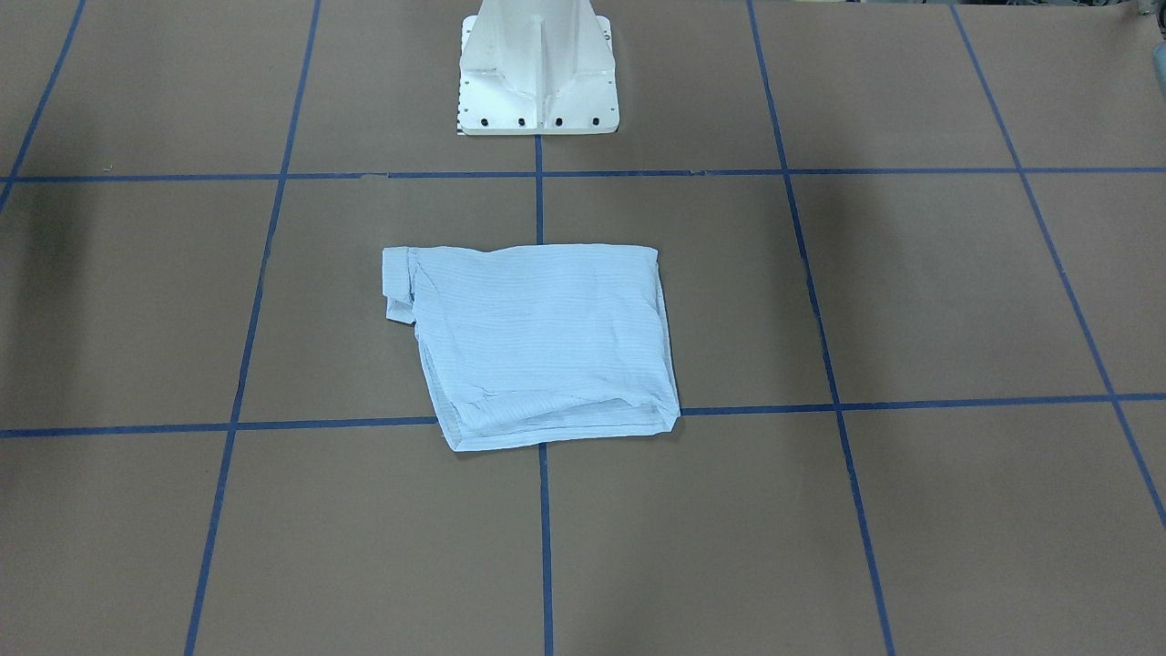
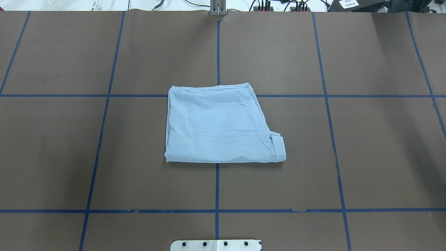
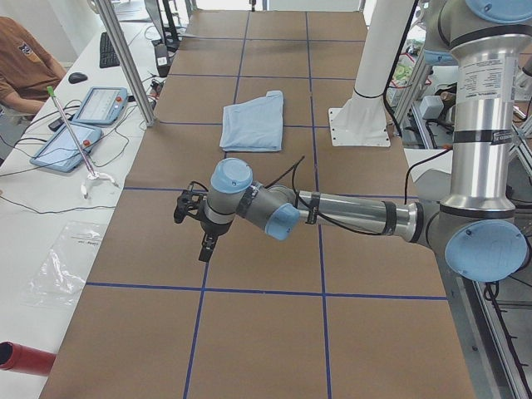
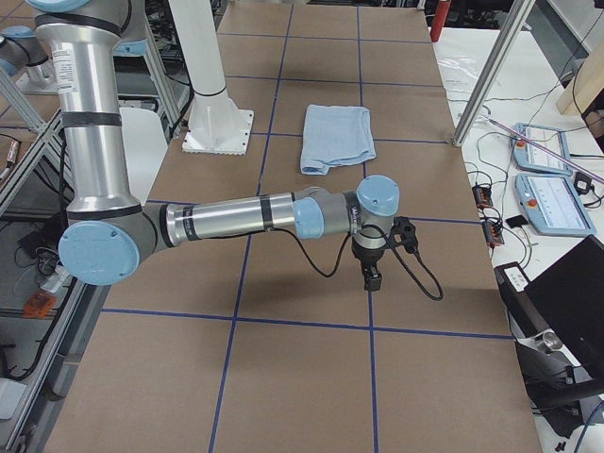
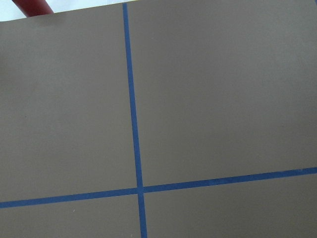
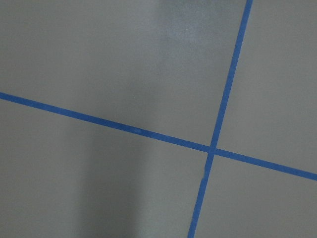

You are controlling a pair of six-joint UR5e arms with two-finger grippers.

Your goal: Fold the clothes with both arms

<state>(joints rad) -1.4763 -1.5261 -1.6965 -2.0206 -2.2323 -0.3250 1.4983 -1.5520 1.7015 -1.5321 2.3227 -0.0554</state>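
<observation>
The clothes are one light-blue striped shirt (image 1: 537, 342) (image 3: 253, 123) (image 4: 335, 137), folded into a compact rectangle at the table's middle (image 2: 219, 127), with a cuff sticking out at one corner. It lies far from both arms. My left gripper (image 3: 205, 248) hangs over bare table near the left end, pointing down. My right gripper (image 4: 370, 276) hangs over bare table near the right end. Whether either is open or shut, I cannot tell. Neither holds anything that shows. Both wrist views show brown table and blue tape lines, and the left one also part of a red cylinder.
The white pedestal (image 1: 537, 68) stands at the robot's side of the table (image 2: 216, 245). Tablets (image 3: 83, 125) and a seated person (image 3: 21, 66) are beside the table in the exterior left view. More tablets (image 4: 547, 179) lie beyond the far edge. A red cylinder (image 3: 21, 357) lies off the table's corner.
</observation>
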